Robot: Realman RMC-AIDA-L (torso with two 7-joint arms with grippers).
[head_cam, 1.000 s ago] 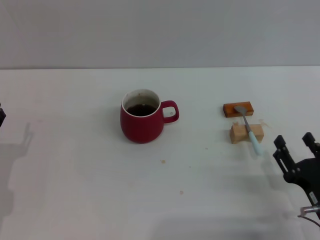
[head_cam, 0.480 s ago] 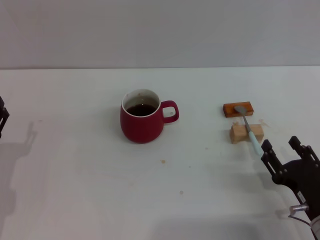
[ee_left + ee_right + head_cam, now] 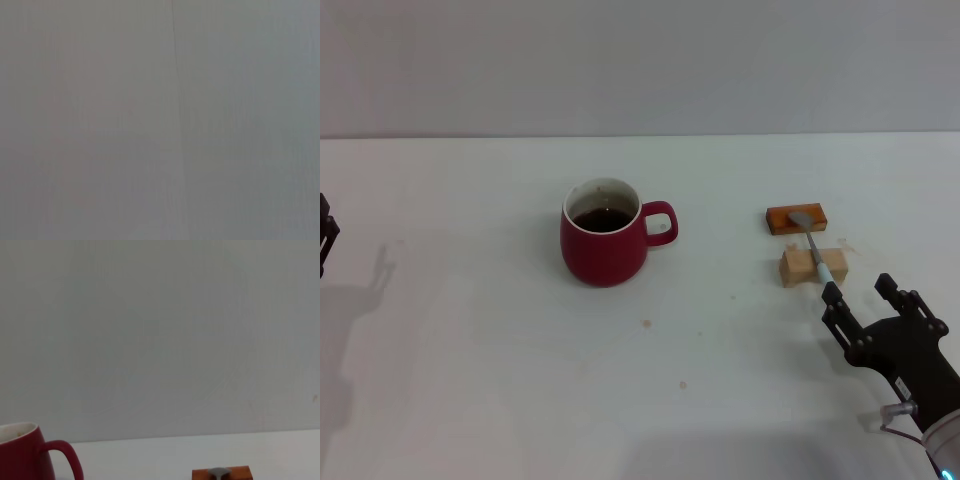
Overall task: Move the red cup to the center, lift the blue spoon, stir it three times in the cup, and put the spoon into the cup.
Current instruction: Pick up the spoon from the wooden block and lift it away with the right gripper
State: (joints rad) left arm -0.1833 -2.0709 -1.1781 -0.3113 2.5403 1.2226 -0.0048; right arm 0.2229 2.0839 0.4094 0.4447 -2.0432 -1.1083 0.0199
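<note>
Nearest to me, low on my right side, my right gripper (image 3: 866, 302) hovers over the table (image 3: 500, 380) with its two fingers (image 3: 834, 312) spread wide and nothing between them; the left one of the pair sits right at the tip of the spoon's handle, though I cannot tell whether it touches. Just beyond it lies the spoon (image 3: 816, 253), its pale blue handle pointing back toward my fingers and resting across a pale wooden block (image 3: 802, 268), while its grey bowl lies on an orange-brown block (image 3: 781, 217) a little farther off. In my right wrist view that orange-brown block (image 3: 235, 473) peeks in with the grey bowl (image 3: 218, 472) on top of it. The cup (image 3: 603, 248) stands upright well to the left of the blocks, near the middle of the table, with dark liquid inside and its handle turned toward the spoon; my right wrist view catches its rim and handle (image 3: 30, 455) too. Far out at the left edge, my left gripper (image 3: 326, 235) is barely in view, well apart from everything, and I cannot tell how its fingers stand. Behind the table rises a plain grey wall (image 3: 640, 60).
</note>
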